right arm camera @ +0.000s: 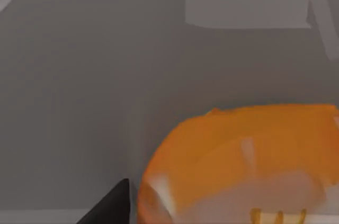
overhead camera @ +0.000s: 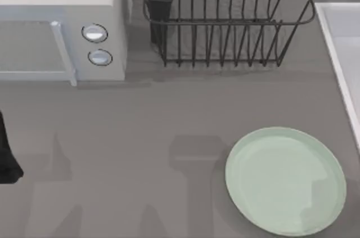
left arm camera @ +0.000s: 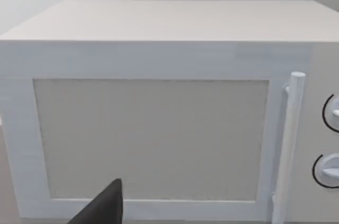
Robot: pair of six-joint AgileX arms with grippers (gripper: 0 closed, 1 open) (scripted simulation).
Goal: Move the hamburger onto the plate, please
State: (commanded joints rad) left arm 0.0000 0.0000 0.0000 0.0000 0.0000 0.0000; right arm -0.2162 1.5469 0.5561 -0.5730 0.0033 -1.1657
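Note:
The hamburger (right arm camera: 238, 166) looms close in the right wrist view, with an orange rim and a whitish-tan underside, above the grey table. A dark part of my right gripper (right arm camera: 112, 207) sits right beside the hamburger's edge; I cannot tell whether it holds it. The pale mint-green plate (overhead camera: 286, 180) lies on the table at the front right of the top view, bare, with a faint shadow over its right part. My left arm (overhead camera: 7, 156) is parked at the table's left edge. A dark part of my left gripper (left arm camera: 103, 208) faces the microwave door.
A white microwave (overhead camera: 62, 24) with two knobs and a handle stands at the back left. A black wire dish rack (overhead camera: 225, 18) stands at the back middle. A pale sink edge (overhead camera: 340, 52) runs along the right side.

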